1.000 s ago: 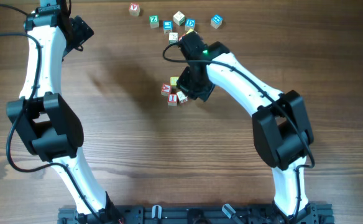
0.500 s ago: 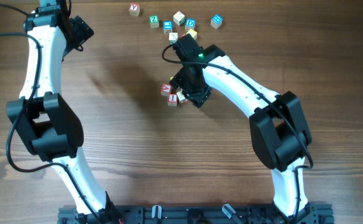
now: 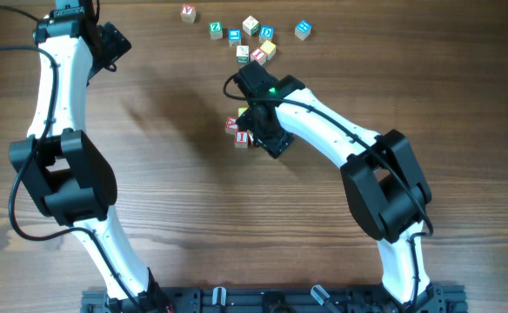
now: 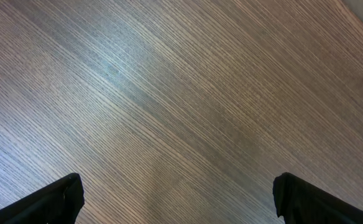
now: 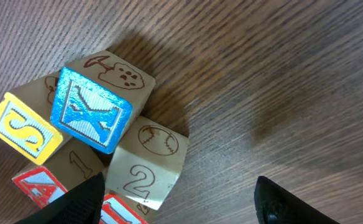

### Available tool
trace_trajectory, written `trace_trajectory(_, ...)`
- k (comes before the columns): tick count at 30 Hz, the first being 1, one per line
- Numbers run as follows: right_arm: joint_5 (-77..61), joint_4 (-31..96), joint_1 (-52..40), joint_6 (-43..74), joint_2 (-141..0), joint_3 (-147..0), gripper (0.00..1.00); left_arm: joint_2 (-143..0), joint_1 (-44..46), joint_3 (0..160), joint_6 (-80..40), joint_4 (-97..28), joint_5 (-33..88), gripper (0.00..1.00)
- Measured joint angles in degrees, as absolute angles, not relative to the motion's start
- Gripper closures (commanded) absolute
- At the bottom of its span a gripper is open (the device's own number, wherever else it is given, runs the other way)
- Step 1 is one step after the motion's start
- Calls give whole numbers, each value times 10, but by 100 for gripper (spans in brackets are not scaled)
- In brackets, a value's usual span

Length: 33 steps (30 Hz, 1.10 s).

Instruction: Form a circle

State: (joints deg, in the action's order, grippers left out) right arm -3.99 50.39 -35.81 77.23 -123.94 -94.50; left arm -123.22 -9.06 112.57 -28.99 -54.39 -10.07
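Wooden table (image 3: 167,191) from overhead: the circle (image 3: 239,130) lies mid-table, just left of the right gripper (image 3: 261,132); loose cubes (image 3: 245,35) sit farther back. Left wrist view: the left gripper (image 4: 178,199) gapes wide over bare wood. Right wrist view: the right gripper's jaws stand apart and empty, the blue cube (image 5: 93,111) tilted in the cluster.

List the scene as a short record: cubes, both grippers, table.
circle: tight cluster of letter cubes, touching
blue cube: tilted, leaning on its neighbours
loose cubes: scattered near the far edge
right gripper: open, over the cluster, holding nothing
left gripper: open, over bare table
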Motion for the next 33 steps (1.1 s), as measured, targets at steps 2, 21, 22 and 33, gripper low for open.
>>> trace_trajectory(2,-40,498,-358,774,-1239,-945,22,-1232,-91,1126,-290,-544,-101,0)
trace_trajectory(21,-14,487,-358,785,-1239,-945,22,-1232,-91,1126,-290,-544,-101,0)
trace_trajectory(22,-13,487,-358,785,-1239,-945,22,-1232,-91,1126,-290,-544,-101,0)
trace_trajectory(33,-10,486,-358,785,-1239,-945,22,-1232,-91,1126,-290,-544,-101,0)
